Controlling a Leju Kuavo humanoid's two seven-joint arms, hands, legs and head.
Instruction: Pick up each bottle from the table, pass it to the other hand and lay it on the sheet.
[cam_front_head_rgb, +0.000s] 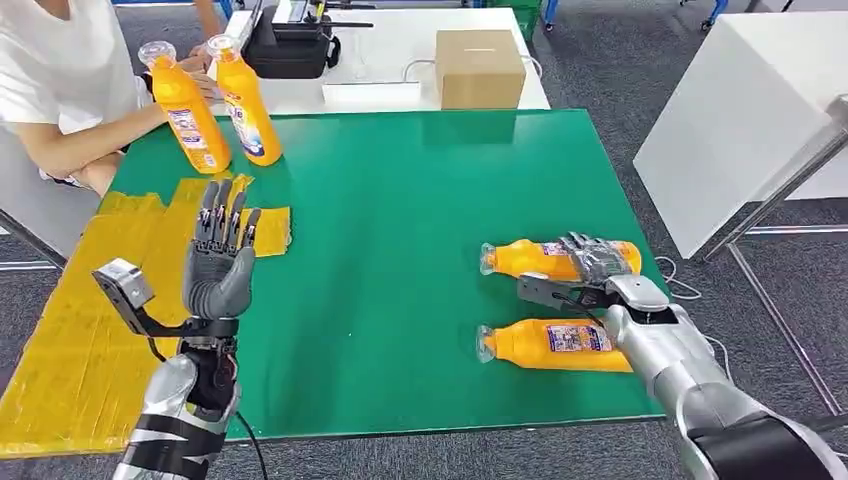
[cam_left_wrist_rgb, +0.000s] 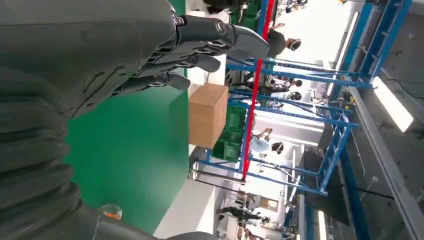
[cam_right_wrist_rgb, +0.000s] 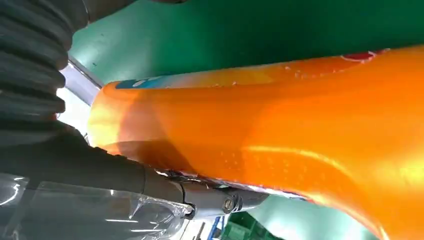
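On green table (cam_front_head_rgb: 400, 200), right side | right hand (cam_front_head_rgb: 597, 262) is wrapping its fingers over farther lying bottle (cam_front_head_rgb: 530, 259); nearer bottle (cam_front_head_rgb: 550, 345) is waiting | left hand (cam_front_head_rgb: 220, 262) is idling, upright, fingers spread, empty | yellow sheet (cam_front_head_rgb: 70, 340) is holding no bottles; both transfers pending.

The left arm rises from seven o'clock in the head view, its left hand (cam_front_head_rgb: 220, 262) upright, palm turned inward, fingers (cam_front_head_rgb: 222, 215) straight and slightly apart, holding nothing. The right arm reaches in from five o'clock; its right hand (cam_front_head_rgb: 592, 265) lies palm-down, fingers curled over an orange bottle (cam_front_head_rgb: 530, 259).
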